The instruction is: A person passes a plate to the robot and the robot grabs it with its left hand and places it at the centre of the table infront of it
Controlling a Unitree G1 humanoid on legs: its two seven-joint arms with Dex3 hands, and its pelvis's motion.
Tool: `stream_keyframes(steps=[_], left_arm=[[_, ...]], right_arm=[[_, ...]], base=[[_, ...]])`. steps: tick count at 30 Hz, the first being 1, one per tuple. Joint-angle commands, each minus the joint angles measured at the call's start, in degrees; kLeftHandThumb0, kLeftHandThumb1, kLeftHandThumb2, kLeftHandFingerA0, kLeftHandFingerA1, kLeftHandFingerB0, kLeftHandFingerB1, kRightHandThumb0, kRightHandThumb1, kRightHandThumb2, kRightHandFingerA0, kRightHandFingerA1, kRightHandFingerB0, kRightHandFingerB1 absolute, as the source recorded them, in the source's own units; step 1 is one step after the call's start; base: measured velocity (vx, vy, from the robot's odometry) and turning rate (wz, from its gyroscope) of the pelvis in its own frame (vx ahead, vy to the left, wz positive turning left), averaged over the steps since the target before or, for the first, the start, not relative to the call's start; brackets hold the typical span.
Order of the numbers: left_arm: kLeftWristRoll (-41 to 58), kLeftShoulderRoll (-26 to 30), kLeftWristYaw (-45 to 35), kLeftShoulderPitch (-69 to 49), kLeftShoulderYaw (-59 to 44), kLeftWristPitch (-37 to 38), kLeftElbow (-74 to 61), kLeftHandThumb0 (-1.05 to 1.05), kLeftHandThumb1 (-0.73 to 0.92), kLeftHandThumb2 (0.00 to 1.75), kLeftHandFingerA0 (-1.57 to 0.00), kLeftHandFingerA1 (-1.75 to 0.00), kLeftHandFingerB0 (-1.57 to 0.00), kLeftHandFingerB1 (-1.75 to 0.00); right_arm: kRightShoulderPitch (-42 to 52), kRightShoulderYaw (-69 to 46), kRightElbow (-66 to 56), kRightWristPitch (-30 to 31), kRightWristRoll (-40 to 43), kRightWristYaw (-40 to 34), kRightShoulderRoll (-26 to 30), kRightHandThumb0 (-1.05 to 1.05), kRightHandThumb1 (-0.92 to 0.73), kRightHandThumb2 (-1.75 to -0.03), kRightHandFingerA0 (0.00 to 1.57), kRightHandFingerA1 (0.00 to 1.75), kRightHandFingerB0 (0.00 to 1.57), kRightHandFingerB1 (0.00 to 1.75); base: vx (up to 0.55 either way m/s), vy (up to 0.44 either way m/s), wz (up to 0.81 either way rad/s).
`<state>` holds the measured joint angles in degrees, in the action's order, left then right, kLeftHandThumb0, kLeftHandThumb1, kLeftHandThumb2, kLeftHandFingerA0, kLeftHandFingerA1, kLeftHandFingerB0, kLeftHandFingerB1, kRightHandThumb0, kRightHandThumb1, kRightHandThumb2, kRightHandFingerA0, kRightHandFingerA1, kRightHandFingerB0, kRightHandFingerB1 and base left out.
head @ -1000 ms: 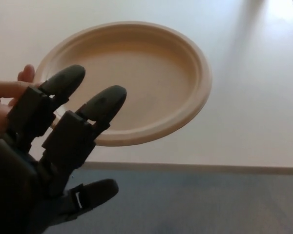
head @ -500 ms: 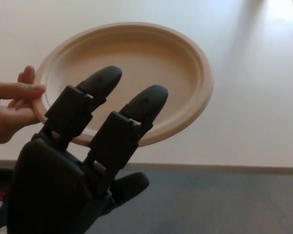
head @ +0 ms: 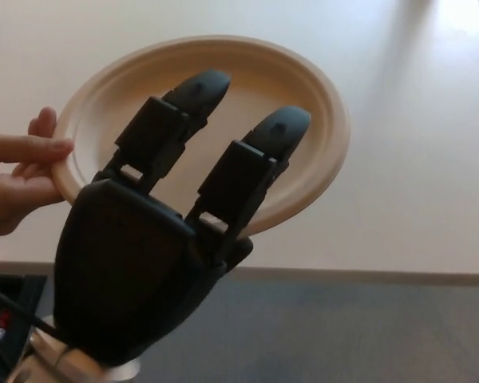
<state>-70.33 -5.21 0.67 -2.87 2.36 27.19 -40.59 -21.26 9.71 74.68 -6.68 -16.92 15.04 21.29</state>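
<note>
Pale cream laminate, by the look of it, covers the tabletop (head: 415,159), which fills most of the head view and ends at a straight near edge with dark grey floor (head: 343,335) below it. Next in size is the robot's left hand (head: 164,231), black and seen from its back, reaching up from the lower left with its 2 thick fingers (head: 275,136) stretched out apart over the plate's well; the thumb is only a dark nub under the near rim, so the hand reads as spread wide around the plate's edge and not closed on it. The plate (head: 319,104) is a beige, matte, moulded-fibre or paper disc with a raised rim, held in the air above the tabletop and tilted slightly toward the camera. A person's hand (head: 20,179) pinches its left rim between thumb and fingertips. Judging by the material, the plate should be very light, fairly stiff across the well but bendable at the rim, not fragile, and with enough surface grip not to slip. The sensible hold is the near rim, fingers on top and thumb beneath, pressed gently so the rim does not buckle. The right hand does not show.
</note>
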Motion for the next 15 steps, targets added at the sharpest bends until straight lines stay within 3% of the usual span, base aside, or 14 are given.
stream_keyframes(steps=[1, 11, 12, 15], left_arm=[[-23.5, -1.6, -5.3, 7.1, 2.4, -14.2, 6.2, -0.26, 0.51, 0.57, -0.18, -0.35, -0.16, -0.32], [-22.8, -2.1, -6.0, 7.3, 2.6, -18.1, 7.3, -0.19, 0.58, 0.59, -0.2, -0.39, -0.18, -0.34], [-23.2, -2.8, -8.3, 7.1, 2.6, -19.1, 6.8, -0.09, 0.44, 0.92, -0.13, -0.51, -0.09, -0.49], [-23.8, -3.2, -11.5, 6.7, 2.9, -20.6, 6.2, -0.1, 0.44, 0.92, -0.16, -0.52, -0.1, -0.49]], right_arm=[[-2.2, -0.5, 0.5, 1.0, 0.1, 1.1, 1.6, -0.49, -0.62, -0.58, 0.59, 0.61, 0.31, 0.43], [-2.1, -0.2, 0.4, 0.4, -0.2, 1.1, 1.9, -0.5, -0.61, -0.58, 0.59, 0.61, 0.31, 0.41], [-2.0, -0.2, 0.4, 0.4, -0.2, 1.1, 2.0, -0.51, -0.62, -0.58, 0.59, 0.6, 0.3, 0.4], [-2.0, -0.5, 0.5, 0.6, 0.0, 0.9, 1.7, -0.49, -0.64, -0.58, 0.59, 0.6, 0.28, 0.4]], base=[[0.0, 0.0, 0.0], [0.0, 0.0, 0.0], [0.0, 0.0, 0.0], [0.0, 0.0, 0.0]])
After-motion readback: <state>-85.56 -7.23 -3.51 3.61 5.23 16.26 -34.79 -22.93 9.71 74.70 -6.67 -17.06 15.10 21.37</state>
